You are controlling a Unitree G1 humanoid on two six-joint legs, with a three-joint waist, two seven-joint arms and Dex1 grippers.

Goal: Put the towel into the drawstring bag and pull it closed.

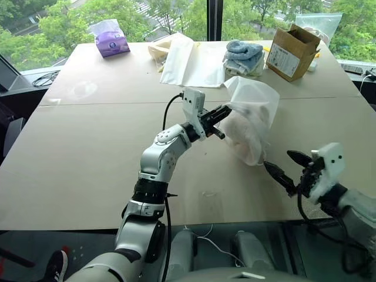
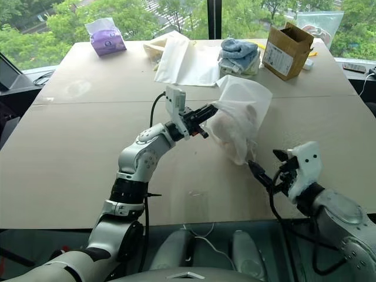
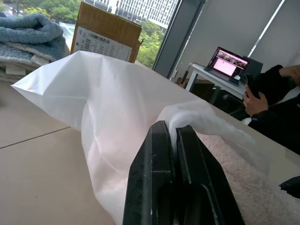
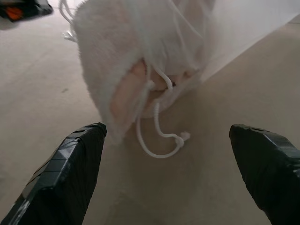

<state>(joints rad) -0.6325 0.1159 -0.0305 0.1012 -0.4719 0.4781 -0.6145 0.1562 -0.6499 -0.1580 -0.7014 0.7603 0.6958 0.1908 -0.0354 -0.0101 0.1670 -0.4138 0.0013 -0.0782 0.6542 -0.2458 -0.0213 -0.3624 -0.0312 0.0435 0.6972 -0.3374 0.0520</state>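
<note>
1. The left gripper [image 1: 218, 120] was seen clamped shut on a pinch of the drawstring bag [image 1: 254, 111]; in the left wrist view the thin white fabric was gathered between the two black fingers [image 3: 154, 187].
2. The bag was held up off the table [image 1: 88, 153], with its lower end hanging down toward the surface.
3. The towel [image 4: 110, 61] was observed inside the bag, its fluffy off-white pile showing through the fabric and bulging at the mouth.
4. A white cord loop [image 4: 159, 136] was noted hanging from the bag's mouth, its knotted end dangling loose.
5. The right gripper [image 1: 291, 167] was recorded with fingers spread wide, holding nothing, near the bag's lower end but apart from it.
6. At the far edge of the table were noted a purple tissue pack [image 1: 111, 39], flat white bags [image 1: 187, 60], a stack of blue and pale towels [image 1: 243, 57] and a cardboard box [image 1: 291, 51].
7. Windows with green trees were seen beyond; a laptop [image 3: 228, 62] and a person's hand [image 3: 255, 101] were seen in the left wrist view.
</note>
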